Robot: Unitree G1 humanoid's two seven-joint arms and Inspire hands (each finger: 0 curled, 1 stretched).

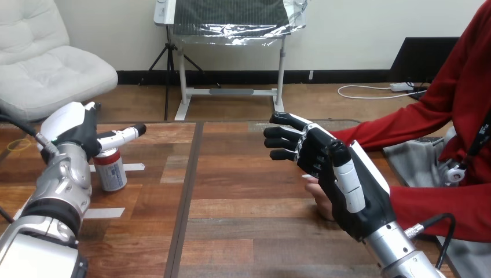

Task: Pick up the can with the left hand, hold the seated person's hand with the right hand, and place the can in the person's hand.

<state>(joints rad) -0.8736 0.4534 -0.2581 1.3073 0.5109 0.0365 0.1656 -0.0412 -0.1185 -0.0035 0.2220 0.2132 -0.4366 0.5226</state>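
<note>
The left hand (78,132) is hovering open, fingers straight, just over the can (110,169). The right hand (324,162) is standing loosely open before the person's hand (317,194).

Tape on the wooden table (249,231)
Far strip (134,167) just below my left hand (81,132); near strip (107,212) closer to me.

No text is legible, and print on the can (110,169) is too small.
</note>
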